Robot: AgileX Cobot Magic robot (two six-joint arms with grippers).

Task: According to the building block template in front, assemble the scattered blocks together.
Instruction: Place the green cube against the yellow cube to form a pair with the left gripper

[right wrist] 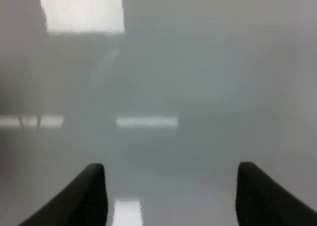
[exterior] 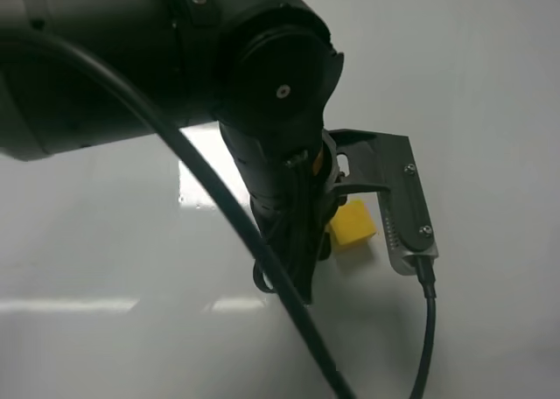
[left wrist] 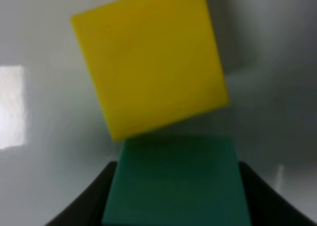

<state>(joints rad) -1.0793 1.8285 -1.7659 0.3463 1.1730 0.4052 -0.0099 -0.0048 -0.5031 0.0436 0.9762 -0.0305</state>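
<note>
In the left wrist view my left gripper (left wrist: 176, 191) is shut on the teal-green cube (left wrist: 176, 181), which sits between its dark fingers (left wrist: 89, 201). The yellow cube (left wrist: 151, 62) lies on the table just ahead of it, turned askew, with one edge close to or touching the green cube; I cannot tell which. In the exterior high view the yellow cube (exterior: 352, 224) peeks out beside the left arm (exterior: 262, 110), which hides the green cube. My right gripper (right wrist: 171, 186) is open and empty over bare table. The template is out of view.
The left arm and its cable (exterior: 289, 294) block most of the exterior high view. The grey wrist camera bracket (exterior: 404, 211) hangs just right of the yellow cube. The glossy white table (exterior: 490, 84) shows light reflections.
</note>
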